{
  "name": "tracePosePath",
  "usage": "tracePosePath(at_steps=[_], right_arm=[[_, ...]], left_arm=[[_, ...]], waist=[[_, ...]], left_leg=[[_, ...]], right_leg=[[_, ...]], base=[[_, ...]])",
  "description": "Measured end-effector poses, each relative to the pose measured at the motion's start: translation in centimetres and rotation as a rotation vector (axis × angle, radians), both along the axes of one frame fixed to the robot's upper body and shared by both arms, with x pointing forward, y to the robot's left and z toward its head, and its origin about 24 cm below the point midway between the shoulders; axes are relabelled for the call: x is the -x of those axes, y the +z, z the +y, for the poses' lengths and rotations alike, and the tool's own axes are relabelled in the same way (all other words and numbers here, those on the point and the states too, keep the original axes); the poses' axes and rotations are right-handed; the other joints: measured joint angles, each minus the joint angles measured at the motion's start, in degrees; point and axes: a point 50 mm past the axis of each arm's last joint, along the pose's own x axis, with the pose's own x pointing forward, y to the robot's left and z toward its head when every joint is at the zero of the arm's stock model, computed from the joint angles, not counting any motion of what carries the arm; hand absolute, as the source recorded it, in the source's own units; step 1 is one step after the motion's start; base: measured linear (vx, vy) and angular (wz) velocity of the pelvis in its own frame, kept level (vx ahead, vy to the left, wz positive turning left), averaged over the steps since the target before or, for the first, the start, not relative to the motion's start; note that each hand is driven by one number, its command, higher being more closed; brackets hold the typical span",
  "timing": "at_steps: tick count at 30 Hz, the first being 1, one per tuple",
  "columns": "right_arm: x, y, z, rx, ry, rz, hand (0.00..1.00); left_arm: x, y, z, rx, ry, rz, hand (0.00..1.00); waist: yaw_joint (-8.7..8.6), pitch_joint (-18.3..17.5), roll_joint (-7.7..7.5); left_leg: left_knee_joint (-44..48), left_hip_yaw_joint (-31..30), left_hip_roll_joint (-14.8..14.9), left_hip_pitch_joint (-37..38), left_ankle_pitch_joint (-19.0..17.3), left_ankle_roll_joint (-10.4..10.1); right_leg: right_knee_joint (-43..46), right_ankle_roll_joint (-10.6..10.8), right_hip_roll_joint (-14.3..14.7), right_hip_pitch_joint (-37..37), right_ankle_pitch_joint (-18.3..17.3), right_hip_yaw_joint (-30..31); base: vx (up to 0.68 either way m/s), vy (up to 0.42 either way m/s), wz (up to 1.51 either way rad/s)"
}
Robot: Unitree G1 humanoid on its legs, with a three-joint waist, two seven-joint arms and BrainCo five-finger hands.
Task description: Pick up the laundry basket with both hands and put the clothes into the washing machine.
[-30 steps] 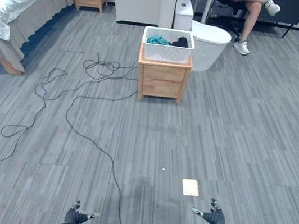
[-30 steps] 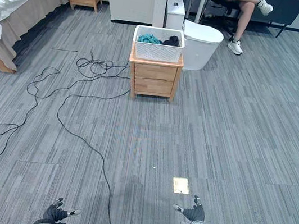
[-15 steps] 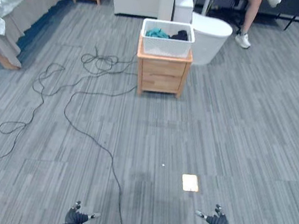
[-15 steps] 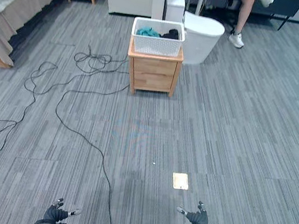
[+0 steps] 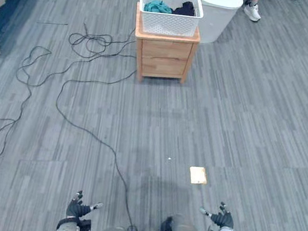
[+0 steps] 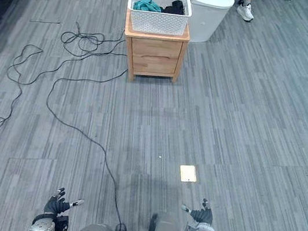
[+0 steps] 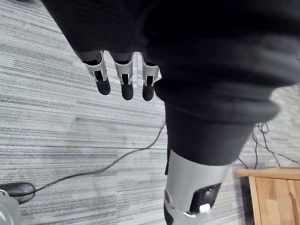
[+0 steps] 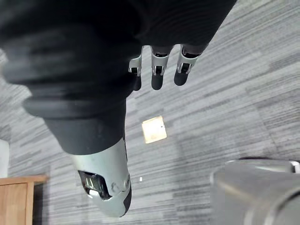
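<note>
Dangling left hand [image 5: 77, 206] and right hand [image 5: 221, 219] slack and empty, well short of the stand [image 5: 163, 59] bearing the basket [image 5: 170, 23] of clothes [image 5: 158, 6], risking bumping that stand or gripping unevenly and tipping the basket off.

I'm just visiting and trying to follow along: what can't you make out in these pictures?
Clothes in the laundry basket, head views: teal and dark pieces on top; the basket's walls hide anything beneath, too small to count.
White rounded tub behind the nightstand: cut by the top edge; its opening cannot be told.
Person's shoe: the rest is cut off by the top edge.
</note>
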Motion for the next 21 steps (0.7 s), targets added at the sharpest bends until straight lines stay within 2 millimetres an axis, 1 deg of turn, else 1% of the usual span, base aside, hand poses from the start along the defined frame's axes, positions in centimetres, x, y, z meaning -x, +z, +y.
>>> tracePosePath(at_steps=[1,2,3,4,5,6,7,8,9,10,11,12,13,14,15,16,17,18,19,20,21], right_arm=[[-0.1,0.2,-0.2,0.011,0.003,-0.008,0.00],[0.0,0.4,-0.5,0.030,0.011,-0.011,0.00],[0.3,0.3,-0.7,0.040,0.026,-0.003,0.00],[0.6,0.3,-0.7,0.043,0.031,0.002,0.00],[-0.1,0.7,-0.5,0.048,0.048,-0.027,0.00],[-0.8,1.1,0.1,0.042,0.072,-0.050,0.00],[-1.1,1.3,0.3,0.042,0.084,-0.065,0.00],[-1.6,1.8,0.8,0.037,0.112,-0.092,0.00],[-1.9,2.0,1.6,0.020,0.119,-0.119,0.00],[-2.1,2.2,1.9,0.011,0.119,-0.133,0.00],[-2.3,2.4,2.4,-0.001,0.119,-0.152,0.00],[-2.7,2.9,2.8,-0.007,0.122,-0.184,0.00],[-2.8,3.1,2.8,-0.007,0.124,-0.197,0.00],[-3.0,3.3,2.9,-0.008,0.124,-0.211,0.00],[-3.1,3.5,2.9,-0.008,0.124,-0.220,0.00],[-3.0,3.5,2.7,-0.004,0.122,-0.221,0.00],[-2.9,3.5,2.6,0.003,0.119,-0.216,0.00],[-2.9,3.3,2.4,0.009,0.103,-0.204,0.00],[-2.4,2.6,2.2,0.010,0.084,-0.169,0.00],[-2.2,2.4,2.2,0.007,0.083,-0.155,0.00],[-1.8,1.7,2.7,-0.008,0.084,-0.122,0.00]], left_arm=[[-0.5,0.2,0.0,0.000,-0.004,-0.013,0.00],[-0.8,0.3,-0.2,0.000,-0.016,-0.019,0.00],[-0.5,0.1,-0.4,0.005,-0.014,-0.009,0.00],[-0.2,-0.1,-0.4,0.008,-0.015,-0.001,0.00],[0.2,-0.3,-0.7,0.020,-0.012,0.012,0.00],[0.4,-0.5,-0.9,0.027,-0.006,0.020,0.00],[0.5,-0.5,-1.1,0.036,0.002,0.020,0.00],[0.8,-0.7,-1.5,0.055,0.024,0.023,0.00],[0.7,-0.7,-1.6,0.061,0.034,0.015,0.00],[0.6,-0.6,-1.7,0.060,0.031,0.009,0.00],[0.4,-0.4,-1.9,0.058,0.023,0.000,0.00],[0.0,-0.2,-2.4,0.065,0.016,-0.020,0.00],[-0.1,-0.1,-2.5,0.068,0.016,-0.030,0.00],[-0.3,0.1,-2.7,0.071,0.016,-0.041,0.00],[-0.4,0.2,-2.7,0.071,0.015,-0.046,0.00],[-0.5,0.2,-2.8,0.076,0.016,-0.049,0.00],[-0.6,0.3,-2.9,0.074,0.014,-0.053,0.00],[-0.5,0.2,-2.9,0.076,0.016,-0.050,0.00],[-0.3,0.2,-2.8,0.075,0.025,-0.048,0.00],[-0.3,0.1,-2.6,0.071,0.028,-0.047,0.00],[-0.2,0.1,-2.2,0.062,0.035,-0.042,0.00]], waist=[[-0.28,0.43,-0.34],[-0.36,0.98,-0.05],[-0.78,0.37,-1.16],[-1.18,0.45,-0.74],[-1.15,0.58,0.99],[-1.13,0.84,1.47],[-0.88,1.14,1.96],[-0.16,1.41,2.84],[0.57,1.79,2.49],[0.97,2.04,2.08],[1.85,2.32,1.46],[2.73,2.13,0.80],[3.30,2.12,0.81],[4.05,2.16,0.71],[4.68,2.18,0.67],[5.36,2.30,0.48],[5.55,2.32,0.35],[6.30,2.18,0.38],[7.16,1.58,0.68],[7.60,1.23,0.04],[8.04,-0.39,-2.22]], left_leg=[[-0.56,-0.70,0.03,1.27,-0.32,-0.87],[-0.61,-1.88,-0.01,3.36,-1.64,-3.22],[0.45,-3.29,0.21,5.79,-3.04,-5.62],[1.91,-3.61,0.83,6.11,-3.33,-6.23],[8.51,-2.57,2.87,4.66,-2.27,-9.35],[20.91,-0.94,4.84,0.16,2.42,-12.77],[28.60,-0.15,6.30,-2.74,7.10,-12.47],[43.74,0.92,10.20,-8.70,13.65,-11.58],[55.85,3.25,13.65,-13.69,11.66,-8.89],[59.86,4.02,14.68,-15.90,10.73,-7.45],[62.61,5.16,15.39,-19.11,9.70,-5.80],[61.23,7.01,15.27,-24.80,8.42,-3.91],[59.43,7.41,15.15,-27.41,7.96,-3.20],[55.71,7.85,14.91,-30.65,7.43,-2.90],[50.01,7.64,14.00,-33.74,7.29,-2.77],[39.14,7.15,12.13,-36.07,7.67,-3.36],[29.01,5.99,10.27,-36.30,8.91,-5.29],[15.36,4.18,8.27,-35.63,11.44,-7.58],[12.38,2.89,8.24,-35.22,16.49,-6.59],[13.10,2.87,8.04,-34.95,18.35,-5.65],[17.74,4.63,6.75,-35.51,16.33,-2.52]], right_leg=[[-3.16,-0.24,0.16,-0.40,2.01,-0.08],[-6.51,-1.14,0.31,-1.48,5.43,0.16],[-3.64,-4.67,-0.45,-2.27,10.27,0.43],[-0.21,-6.58,-0.66,-2.66,12.22,0.10],[6.01,-7.80,0.07,-3.05,6.50,-0.96],[7.64,-8.67,0.77,-1.21,2.87,-1.10],[7.10,-9.07,1.48,0.80,1.56,-1.05],[4.62,-9.97,3.36,5.92,-0.05,-1.01],[1.89,-10.70,4.75,11.94,-1.24,-0.48],[0.58,-11.03,5.00,14.91,-1.60,-0.21],[-1.38,-11.55,4.92,19.21,-1.98,0.22],[-5.35,-11.72,4.59,24.85,-2.11,0.97],[-7.02,-11.79,4.59,26.88,-2.32,1.27],[-9.41,-11.05,4.55,29.58,-3.01,1.54],[-11.54,-9.76,4.21,32.20,-4.14,1.71],[-13.51,-8.20,3.58,35.15,-5.96,2.02],[-14.37,-7.31,2.92,37.06,-7.07,2.27],[-14.68,-6.44,2.54,39.13,-8.53,3.77],[-14.47,-4.98,1.75,40.84,-10.63,5.73],[-14.31,-4.51,1.01,41.33,-11.42,6.60],[-10.52,-2.73,-2.19,40.51,-12.45,8.37]], base=[[0.61,-0.069,0.83],[0.66,-0.110,0.77],[0.69,-0.131,0.73],[0.71,-0.165,0.48],[0.89,-0.250,0.19],[0.74,-0.214,0.01],[0.95,-0.268,-0.11],[0.78,-0.184,-0.21],[0.91,-0.212,-0.20],[0.55,-0.107,-0.12],[0.63,-0.078,-0.07],[0.62,-0.050,-0.10],[0.62,-0.025,-0.19],[0.48,0.027,-0.19],[0.61,0.069,-0.24],[0.74,0.126,-0.15],[0.75,0.194,-0.29],[0.63,0.212,-0.60],[0.63,0.280,-0.73],[0.63,0.311,-0.90],[0.66,0.311,-0.61]])
